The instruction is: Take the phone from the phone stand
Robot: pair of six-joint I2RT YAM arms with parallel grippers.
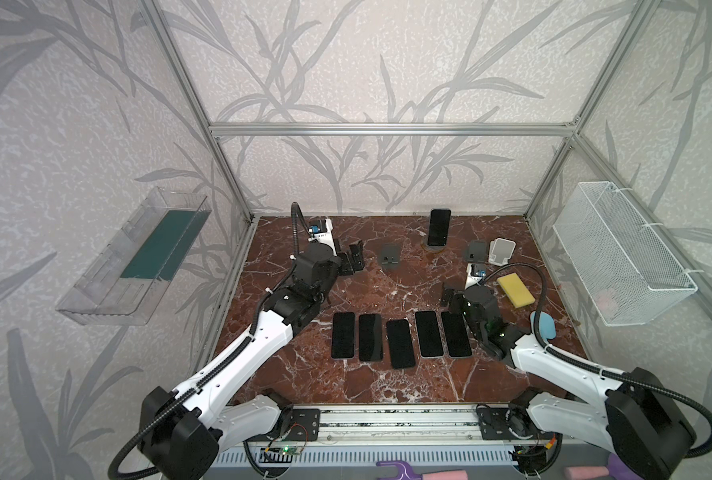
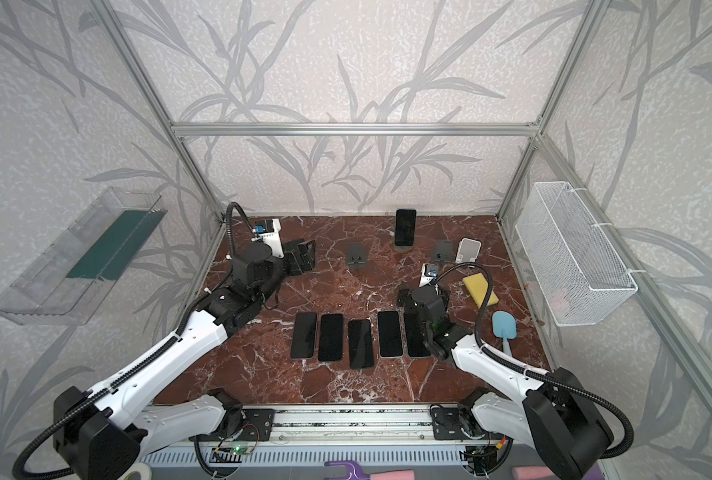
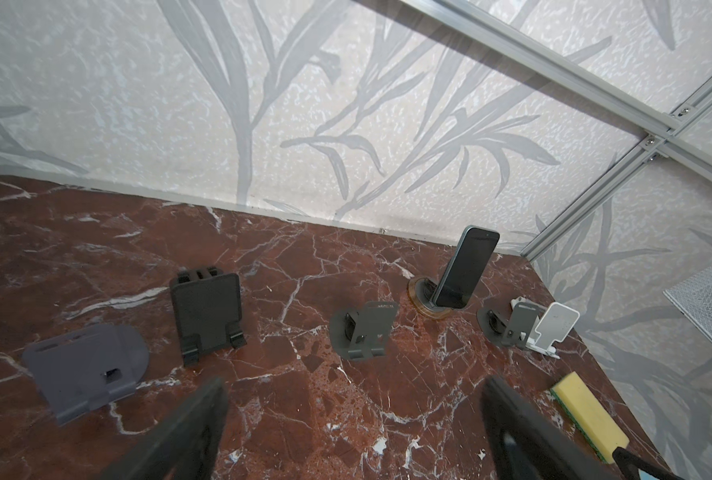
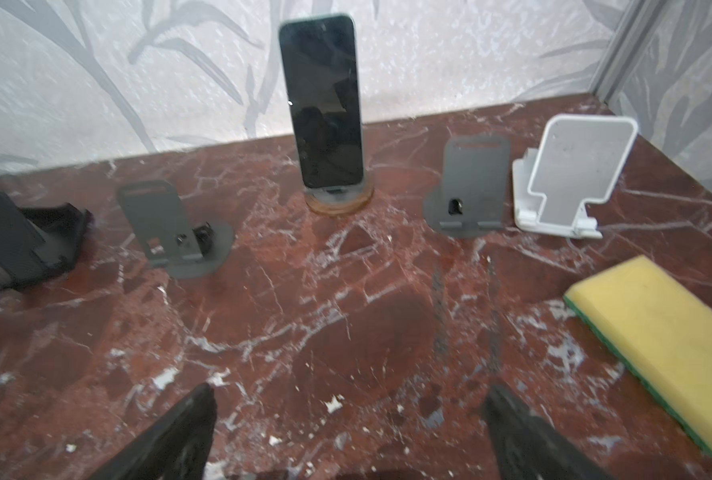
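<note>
A dark phone [image 1: 439, 227] [image 2: 405, 227] stands upright in a round wooden phone stand [image 1: 435, 248] [image 2: 404, 248] near the back wall. The right wrist view looks straight at the phone [image 4: 325, 104] on its stand [image 4: 339, 203]. From the left wrist the phone [image 3: 466, 266] and its stand [image 3: 422, 307] appear side-on. My left gripper [image 1: 355, 258] [image 3: 354, 386] is open at the back left, well away from the phone. My right gripper [image 1: 448, 294] [image 4: 352, 392] is open over bare marble in front of the stand, holding nothing.
Several phones [image 1: 400, 338] lie flat in a row at mid-table. Empty stands sit along the back: black, grey [image 1: 389, 255], grey [image 1: 477, 251], white [image 1: 501, 251]. A yellow sponge [image 1: 515, 290] and blue spatula [image 1: 543, 326] lie right. A wire basket [image 1: 624, 253] hangs on the right wall.
</note>
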